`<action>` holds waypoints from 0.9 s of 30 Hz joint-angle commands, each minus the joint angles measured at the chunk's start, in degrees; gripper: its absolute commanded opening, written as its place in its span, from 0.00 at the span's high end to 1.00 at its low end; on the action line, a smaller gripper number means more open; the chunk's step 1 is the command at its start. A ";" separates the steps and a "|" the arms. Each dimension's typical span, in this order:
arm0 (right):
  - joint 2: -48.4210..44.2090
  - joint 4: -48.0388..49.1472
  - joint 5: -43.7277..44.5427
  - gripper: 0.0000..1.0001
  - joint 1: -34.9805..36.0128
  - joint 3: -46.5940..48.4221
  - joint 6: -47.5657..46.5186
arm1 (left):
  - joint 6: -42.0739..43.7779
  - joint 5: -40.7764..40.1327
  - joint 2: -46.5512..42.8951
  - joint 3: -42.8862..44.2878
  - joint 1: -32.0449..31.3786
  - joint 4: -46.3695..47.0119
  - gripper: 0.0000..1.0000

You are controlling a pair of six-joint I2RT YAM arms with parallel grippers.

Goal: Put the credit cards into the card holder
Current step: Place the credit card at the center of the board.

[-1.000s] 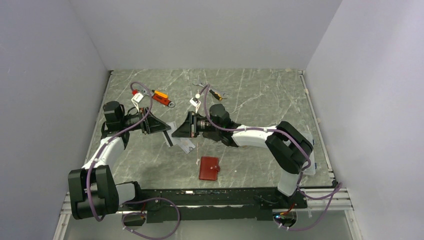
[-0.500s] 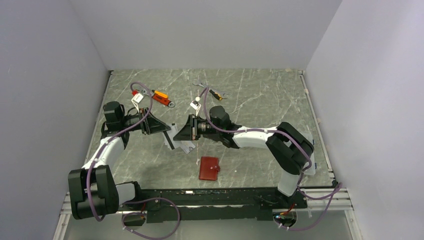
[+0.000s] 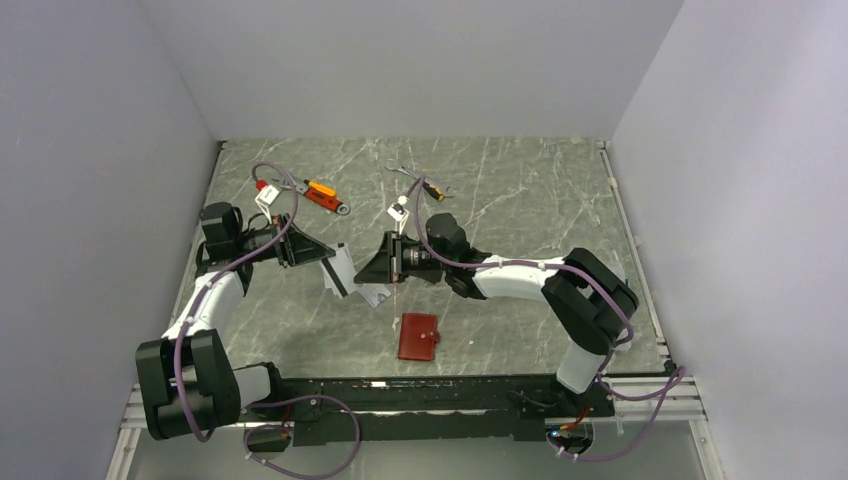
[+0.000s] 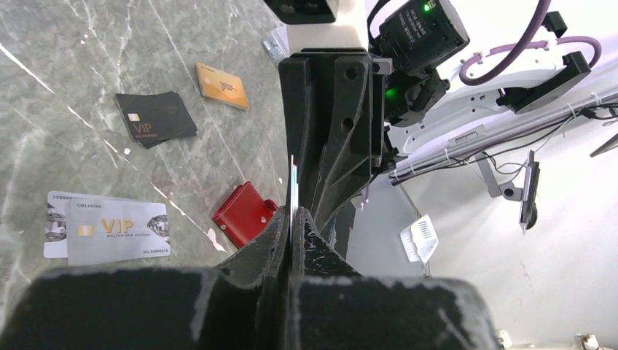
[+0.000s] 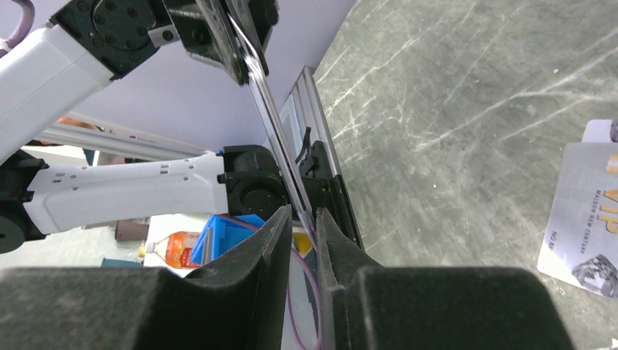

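Two grippers meet over the table point(image 3: 520, 200) on a few silver-grey credit cards point(image 3: 342, 268), held on edge above the surface. The left gripper point(image 4: 291, 219) is clamped tight on one end. The right gripper point(image 5: 304, 219) has the other end in a narrow gap, but I cannot tell whether it pinches. The red card holder point(image 3: 418, 336) lies folded shut near the front edge. A silver card point(image 4: 116, 230), a black card point(image 4: 155, 117) and an orange-gold card point(image 4: 221, 85) lie flat. Since a second ago the grippers have drawn slightly apart, and the holder has stayed put.
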 commanded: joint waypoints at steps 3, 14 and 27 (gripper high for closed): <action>-3.11 0.96 -0.77 0.79 -0.45 -1.53 -1.17 | -1.38 0.95 -1.18 0.55 1.34 3.57 0.96; -1.22 6.38 -1.75 0.42 -0.44 0.56 0.40 | -8.22 1.03 -1.02 -2.63 1.27 12.90 1.00; 7.91 14.58 -3.63 0.51 1.26 5.99 4.38 | -12.34 1.21 -2.32 -3.84 1.16 17.70 1.00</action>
